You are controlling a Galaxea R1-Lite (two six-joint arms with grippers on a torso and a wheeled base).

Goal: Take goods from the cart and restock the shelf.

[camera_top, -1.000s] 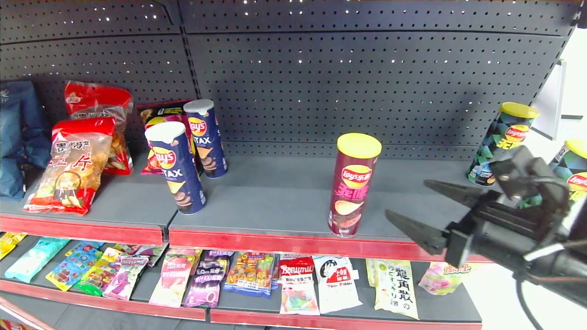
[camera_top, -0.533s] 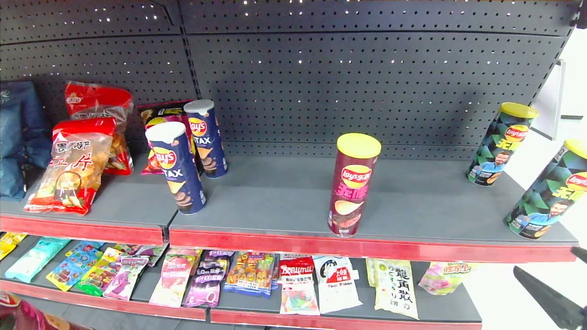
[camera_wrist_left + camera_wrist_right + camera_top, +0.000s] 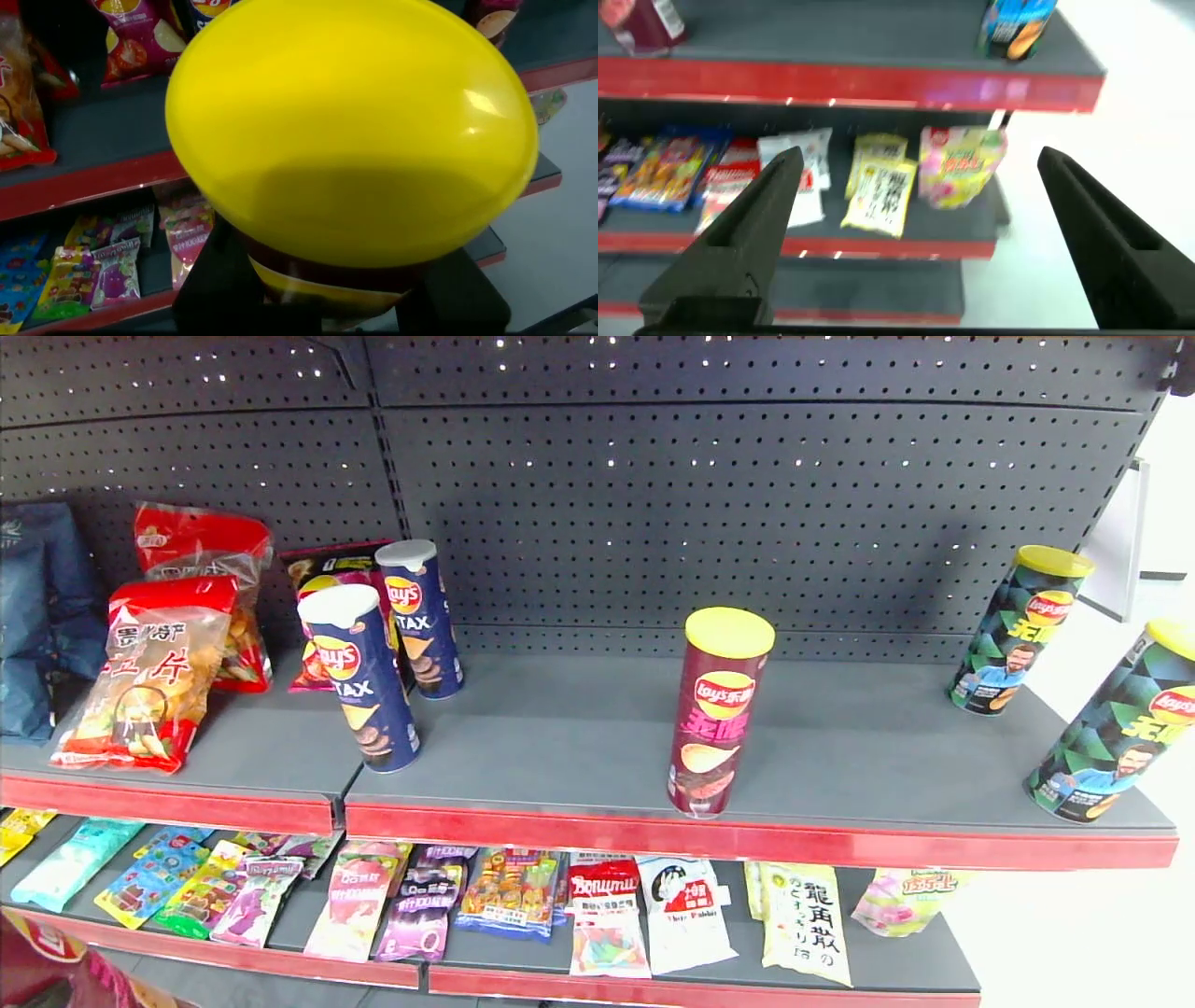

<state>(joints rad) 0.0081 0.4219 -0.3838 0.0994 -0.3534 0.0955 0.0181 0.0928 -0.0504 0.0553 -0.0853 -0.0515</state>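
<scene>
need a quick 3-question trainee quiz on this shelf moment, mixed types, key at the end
1. Count: how many chip cans stand upright on the top shelf?
2. True or false: the right gripper is shut.
3. Pick one: the held chip can in the left gripper has a lid that is A white, B yellow, C red.

Key: 1: five. 2: false, it is open with nothing between its fingers. 3: B.

Grips with the left gripper, spreads the right gripper wide.
Clamps dark left fingers either side of a yellow-lidded can; points both right fingers forward, far apart.
</scene>
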